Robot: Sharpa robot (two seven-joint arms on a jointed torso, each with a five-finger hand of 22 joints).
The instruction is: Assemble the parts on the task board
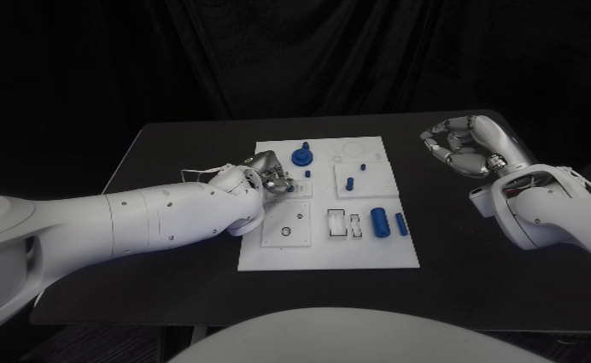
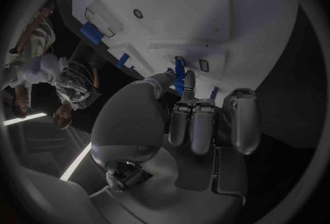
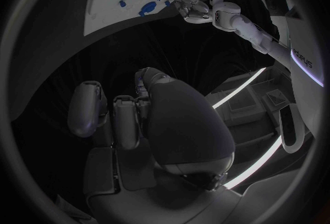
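While the left hand (image 1: 262,172) is pinching a small blue part (image 2: 180,76) at the task board (image 1: 370,252) in mid-frame, its long axis is pointing boardward. The right hand (image 1: 459,146) is idling clenched at right, farther off.

- Smooth, glossy white left arm (image 1: 136,222), thick rounded shell segments dotted with small dark screws.
- Silver metallic left hand (image 1: 265,172), thin white cable looping at its wrist.
- Matching white right arm (image 1: 542,205), silver right hand (image 1: 462,148).

Dim scene, black backdrop; wrist views fisheye-warped, dark vignette, bright strip lights.
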